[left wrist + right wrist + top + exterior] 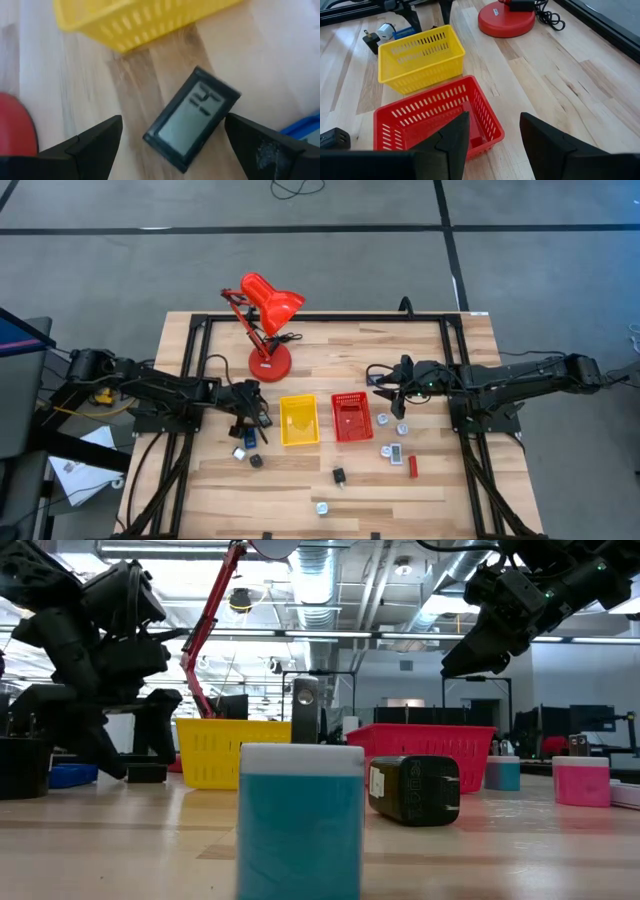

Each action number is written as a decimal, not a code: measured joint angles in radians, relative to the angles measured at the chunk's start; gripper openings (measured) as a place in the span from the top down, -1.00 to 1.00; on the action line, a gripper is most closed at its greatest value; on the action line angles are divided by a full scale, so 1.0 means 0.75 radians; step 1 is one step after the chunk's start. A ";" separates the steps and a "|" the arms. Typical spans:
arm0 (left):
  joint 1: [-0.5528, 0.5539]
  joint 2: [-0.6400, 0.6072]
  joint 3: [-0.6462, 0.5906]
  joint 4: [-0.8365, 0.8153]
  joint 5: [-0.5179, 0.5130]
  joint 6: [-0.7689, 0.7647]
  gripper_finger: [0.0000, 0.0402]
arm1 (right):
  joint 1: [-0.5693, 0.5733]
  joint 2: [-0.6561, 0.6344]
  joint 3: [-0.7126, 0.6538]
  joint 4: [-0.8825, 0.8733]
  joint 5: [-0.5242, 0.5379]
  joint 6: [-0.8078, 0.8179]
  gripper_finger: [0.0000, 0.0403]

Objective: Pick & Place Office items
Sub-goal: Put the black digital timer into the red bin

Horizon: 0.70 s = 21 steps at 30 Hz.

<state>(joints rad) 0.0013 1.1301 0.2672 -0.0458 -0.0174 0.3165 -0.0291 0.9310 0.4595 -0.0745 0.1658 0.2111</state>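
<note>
Left gripper (170, 145) straddles a black display unit (192, 122) beside the yellow tray (298, 420), fingers wide, nothing gripped. Right gripper (392, 393) hovers half-open, empty, above the red tray (352, 416), which holds one red piece. Most items (397, 451) remain on the table (440, 480).

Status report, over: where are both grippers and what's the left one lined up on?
Left gripper open, straddling a small black display unit beside the yellow basket. Right gripper empty, above the red basket. Nothing in the way.

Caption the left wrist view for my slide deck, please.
Open left gripper poised over a small black rectangular device with a grey screen on the wooden table, beside the yellow slotted plastic basket.
</note>
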 joint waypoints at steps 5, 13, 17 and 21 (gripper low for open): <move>0.000 0.002 -0.001 -0.006 0.076 -0.042 -0.73 | 0.000 0.000 0.000 0.000 0.000 0.000 0.17; 0.001 0.070 0.001 0.006 0.095 -0.114 -0.73 | 0.000 0.000 0.000 -0.001 0.000 0.000 0.17; 0.000 0.099 0.002 0.023 0.098 -0.198 -0.68 | 0.000 0.000 0.000 -0.001 0.000 0.000 0.17; 0.000 0.090 0.002 0.026 0.081 -0.274 -0.53 | 0.000 0.000 0.000 -0.001 0.000 0.000 0.17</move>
<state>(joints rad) 0.0013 1.1979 0.2687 -0.0262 0.0437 0.1112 -0.0288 0.9310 0.4595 -0.0750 0.1658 0.2108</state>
